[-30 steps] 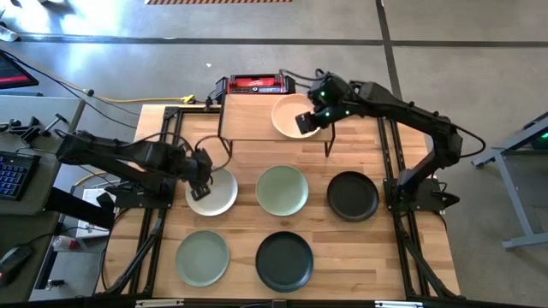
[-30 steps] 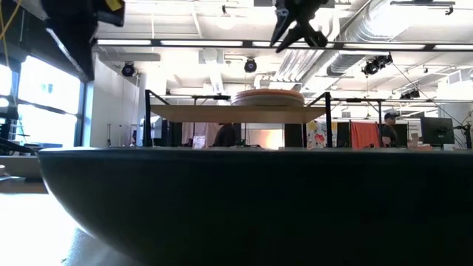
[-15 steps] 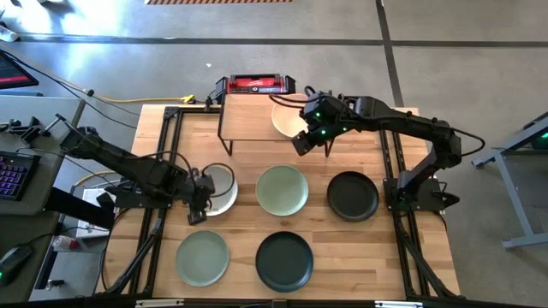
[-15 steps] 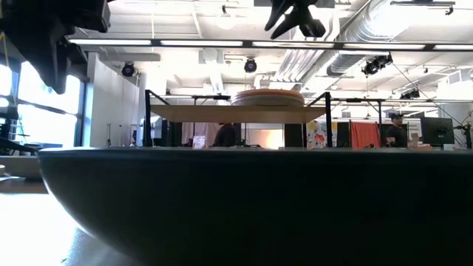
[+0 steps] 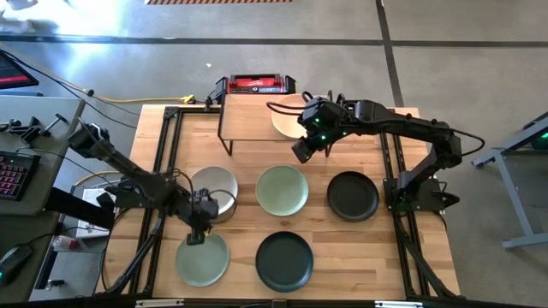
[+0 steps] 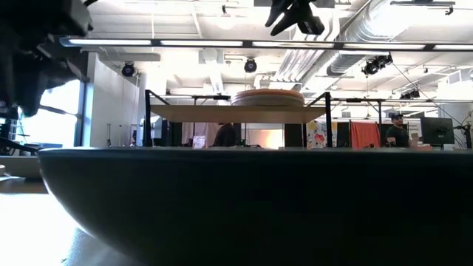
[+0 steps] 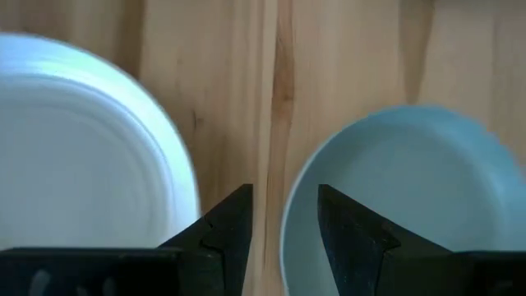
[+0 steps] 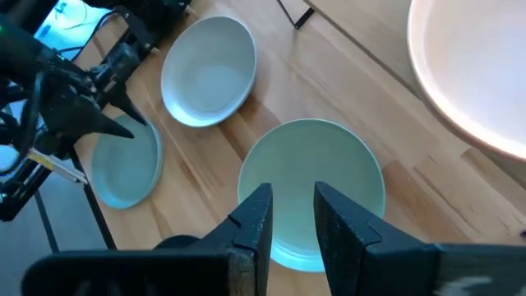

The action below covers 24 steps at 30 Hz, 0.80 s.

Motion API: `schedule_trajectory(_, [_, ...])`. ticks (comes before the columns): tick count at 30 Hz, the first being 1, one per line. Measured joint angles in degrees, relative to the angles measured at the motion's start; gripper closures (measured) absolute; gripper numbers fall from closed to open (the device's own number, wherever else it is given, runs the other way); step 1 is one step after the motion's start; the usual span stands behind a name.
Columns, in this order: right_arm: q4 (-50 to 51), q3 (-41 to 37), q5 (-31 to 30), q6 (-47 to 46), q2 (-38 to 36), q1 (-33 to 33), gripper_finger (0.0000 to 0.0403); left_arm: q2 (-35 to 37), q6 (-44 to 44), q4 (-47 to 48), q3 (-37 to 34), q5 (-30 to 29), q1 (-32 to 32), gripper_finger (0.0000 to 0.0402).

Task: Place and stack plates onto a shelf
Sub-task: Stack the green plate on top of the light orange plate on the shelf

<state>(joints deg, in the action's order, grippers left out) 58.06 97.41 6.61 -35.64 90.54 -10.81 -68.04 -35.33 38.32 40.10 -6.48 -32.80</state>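
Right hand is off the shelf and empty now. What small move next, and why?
Probably lower the right hand toward the near rim of the middle sage plate. Its fingers are parted with nothing between them, and its wrist view looks down at a slant on that plate. The pink stack already sits on the shelf; the left hand hangs between the white plate and the front-left sage plate.

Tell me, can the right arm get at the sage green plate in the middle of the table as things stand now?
Probably yes. The right gripper hovers empty just beyond the sage green plate, between it and the shelf. Nothing lies on that plate, and the left gripper is away by the white plate.
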Motion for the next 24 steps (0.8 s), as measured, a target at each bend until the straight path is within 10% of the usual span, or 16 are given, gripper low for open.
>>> schedule_trajectory(24, [0.0, 0.0, 0.0, 1.2, 0.0, 0.0, 0.0331, -18.1, 2.9, -3.9, 0.1, 4.6, -1.5, 0.0275])
